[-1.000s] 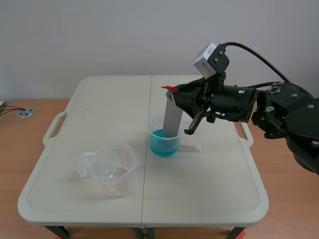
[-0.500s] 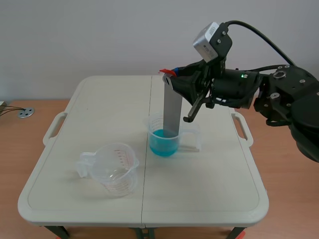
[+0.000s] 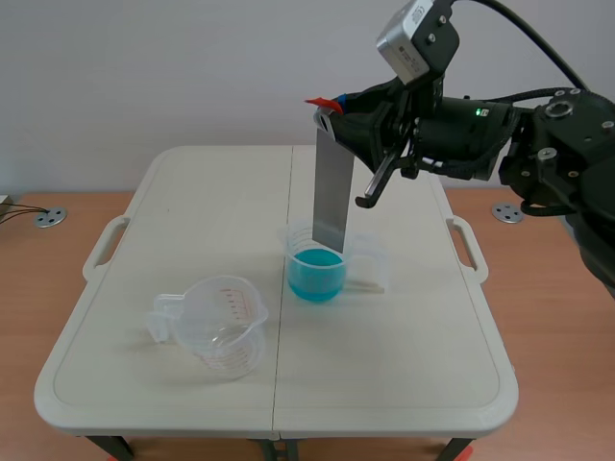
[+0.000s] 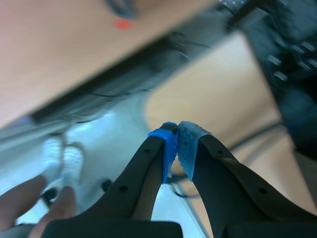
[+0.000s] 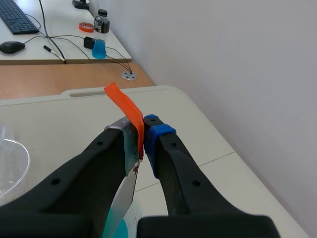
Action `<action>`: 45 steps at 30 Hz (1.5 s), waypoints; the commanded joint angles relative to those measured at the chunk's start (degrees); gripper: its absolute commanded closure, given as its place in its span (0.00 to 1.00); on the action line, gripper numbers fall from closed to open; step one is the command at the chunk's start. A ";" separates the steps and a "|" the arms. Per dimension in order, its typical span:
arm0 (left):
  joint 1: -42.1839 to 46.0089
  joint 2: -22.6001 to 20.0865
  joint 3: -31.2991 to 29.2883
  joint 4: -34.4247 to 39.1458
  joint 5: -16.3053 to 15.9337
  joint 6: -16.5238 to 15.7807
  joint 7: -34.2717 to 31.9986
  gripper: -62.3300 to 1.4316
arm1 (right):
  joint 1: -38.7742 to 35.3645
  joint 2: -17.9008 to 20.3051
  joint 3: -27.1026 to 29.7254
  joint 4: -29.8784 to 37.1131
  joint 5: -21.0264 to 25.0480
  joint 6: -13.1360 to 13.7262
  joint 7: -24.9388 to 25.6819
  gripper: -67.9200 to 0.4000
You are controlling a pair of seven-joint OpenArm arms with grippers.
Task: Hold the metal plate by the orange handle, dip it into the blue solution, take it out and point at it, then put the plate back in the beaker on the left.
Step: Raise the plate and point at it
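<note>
Right jaws are being kept pinched on the orange handle (image 5: 126,106), a strip of orange-red tape at the top end of the metal plate (image 3: 331,192). The tape tab is being left sticking out past the blue pad (image 5: 158,131).

The plate is being noted as a long, narrow, flat grey strip with a dull finish and straight edges. In the right wrist view a faint teal tint is being seen on its lower part. It is being held nearly upright, high over the middle of the table (image 3: 192,192).

Its lower edge is being seen inside the beaker of blue solution (image 3: 317,269). Whether it is touching the liquid cannot be told.

The beaker is being noted as clear plastic, filled to roughly half with blue liquid. The empty measuring beaker (image 3: 223,327), clear with red graduations, is being left standing nearer the robot and to the left, apart from the blue one.

Left jaws are being kept pressed together on nothing, the pads (image 4: 168,144) touching, off the table.
</note>
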 commanded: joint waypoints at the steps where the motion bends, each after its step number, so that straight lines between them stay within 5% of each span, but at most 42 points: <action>1: 0.48 0.17 -2.01 1.60 -1.60 0.02 -0.55 0.95 | 1.46 0.96 0.72 2.10 2.01 0.42 0.42 0.97; 7: 0.48 -2.47 -9.86 2.86 -6.47 0.00 -0.66 0.95 | 1.46 0.96 0.72 4.42 3.15 0.42 -0.55 0.97; 15: -1.86 -12.59 -13.66 3.41 -14.03 -1.81 -2.27 0.95 | 1.46 0.96 0.72 7.87 6.43 0.42 -3.56 0.97; 19: -6.82 -16.28 -13.66 3.41 -14.27 -7.78 -2.49 0.95 | 1.46 0.96 0.72 9.38 6.88 0.42 -4.04 0.97; 30: -20.04 -25.03 -12.66 3.45 -23.39 -22.56 -5.92 0.95 | 1.46 0.94 0.72 11.69 10.80 0.42 -7.19 0.97; 39: -33.99 -25.40 -0.13 3.45 -22.75 -23.82 -3.52 0.95 | 1.46 0.94 0.72 11.74 12.46 0.42 -8.39 0.97; 45: -45.07 -15.89 8.35 3.39 -14.01 -23.82 0.02 0.95 | 1.46 0.94 0.72 11.74 12.48 0.42 -8.68 0.97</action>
